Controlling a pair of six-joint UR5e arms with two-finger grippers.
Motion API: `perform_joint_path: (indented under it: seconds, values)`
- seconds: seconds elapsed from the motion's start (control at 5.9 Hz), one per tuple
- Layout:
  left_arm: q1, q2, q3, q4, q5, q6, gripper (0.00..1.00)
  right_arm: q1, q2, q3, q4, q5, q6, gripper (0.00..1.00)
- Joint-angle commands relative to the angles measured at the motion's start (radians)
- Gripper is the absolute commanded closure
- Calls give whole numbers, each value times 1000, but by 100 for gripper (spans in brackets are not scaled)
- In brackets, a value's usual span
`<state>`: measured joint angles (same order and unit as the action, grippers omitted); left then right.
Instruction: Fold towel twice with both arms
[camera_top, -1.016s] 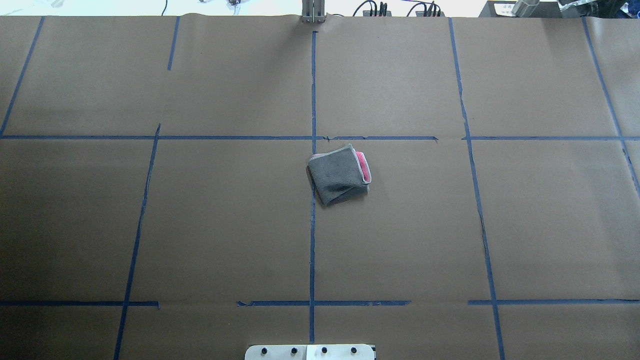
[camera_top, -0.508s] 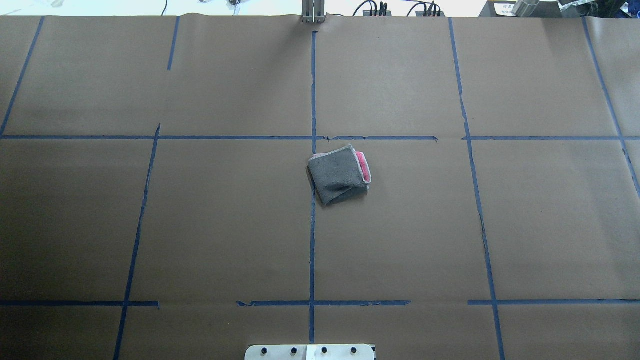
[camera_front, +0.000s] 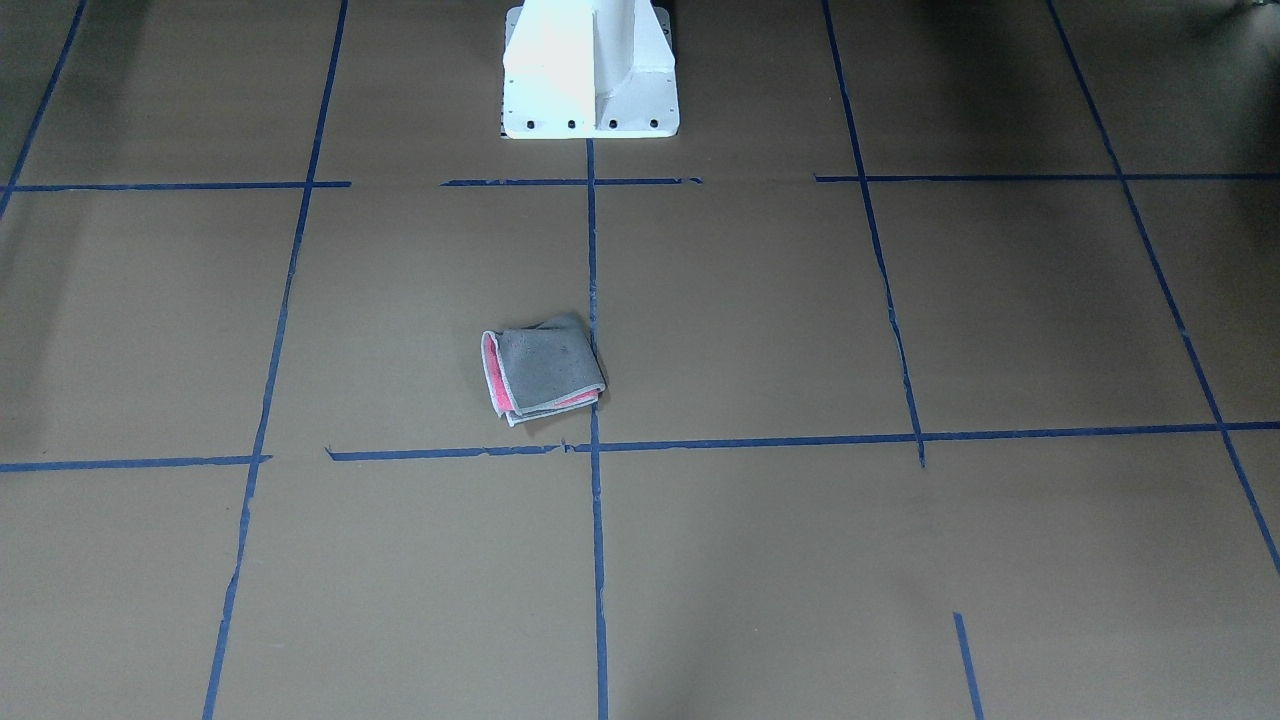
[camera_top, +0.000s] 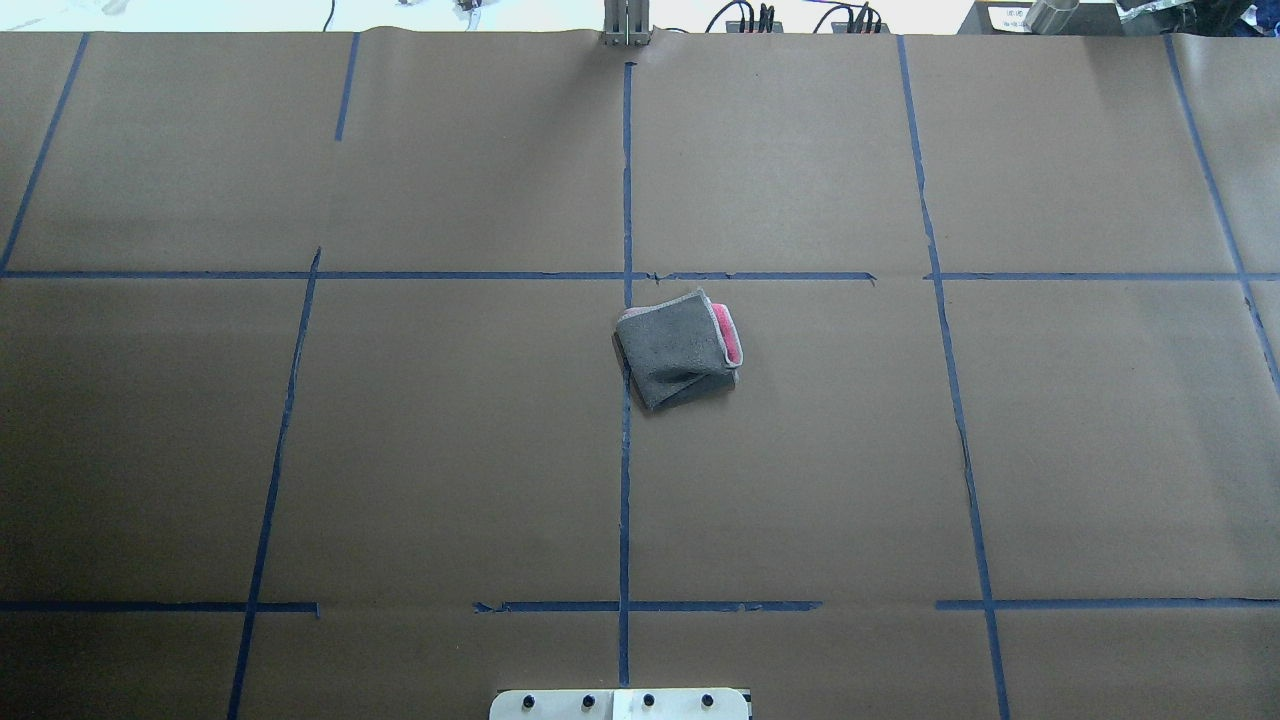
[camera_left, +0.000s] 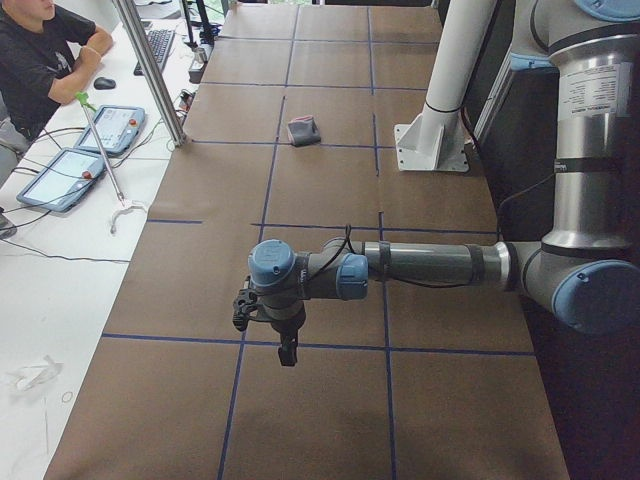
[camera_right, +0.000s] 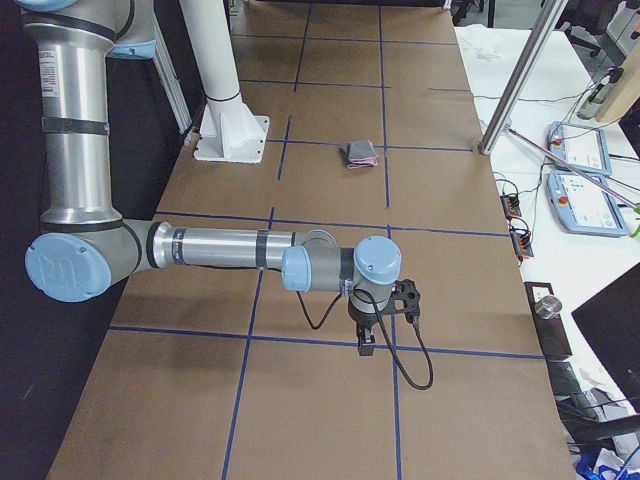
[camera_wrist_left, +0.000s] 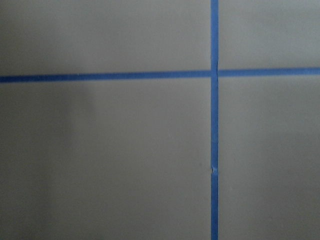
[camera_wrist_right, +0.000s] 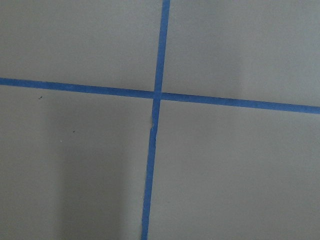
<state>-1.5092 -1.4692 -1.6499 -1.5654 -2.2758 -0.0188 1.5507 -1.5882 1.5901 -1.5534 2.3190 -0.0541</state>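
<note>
The towel (camera_top: 678, 348) lies folded into a small thick packet on the brown paper of the desk (camera_top: 400, 450), grey face outward, with a strip of pink-red and its whitish border showing along the edge turned toward the right tool's end of the desk. One edge of it rests on the long blue tape line (camera_top: 625, 480) that runs out from the white pedestal base (camera_front: 590, 70). It lies roughly midway between the two tools and well apart from each, and nothing touches it. The left tool (camera_left: 287, 350) hangs from the left arm (camera_left: 430, 265), which stretches out level over the desk. The tool points straight down well above the desk near a crossing of tape lines, with the towel far beyond it along the desk. The right tool (camera_right: 367, 342) hangs the same way from the right arm (camera_right: 220, 248) at the opposite end, again well above the desk, with the towel far off past it. Each tool shows only in a side view, small and dark, so I cannot tell whether either is released or clenched. Each wrist camera looks down on bare paper and a blue tape cross beneath its tool. A person in black (camera_left: 40, 50) sits at the white bench beside the desk, with flat control tablets (camera_left: 70, 175) lying there.
</note>
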Motion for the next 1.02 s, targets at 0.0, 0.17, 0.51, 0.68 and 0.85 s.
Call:
perform_joint_path:
  seconds: [0.0, 0.17, 0.51, 0.68, 0.85]
  values:
    - [1, 23, 1, -22, -8, -1, 0, -6, 11, -9, -29, 2, 0, 0]
    - [1, 18, 7, -22, -8, -1, 0, -6, 20, -15, -28, 3, -1, 0]
    - [1, 17, 2, -22, -10, -1, 0, -6, 20, -7, -28, 2, -1, 0]
    - [3, 17, 1, -22, -10, -1, 0, -6, 22, -9, -27, 0, -3, 0]
    - [1, 18, -2, -22, -10, -1, 0, -6, 22, -10, -28, 3, -4, 0]
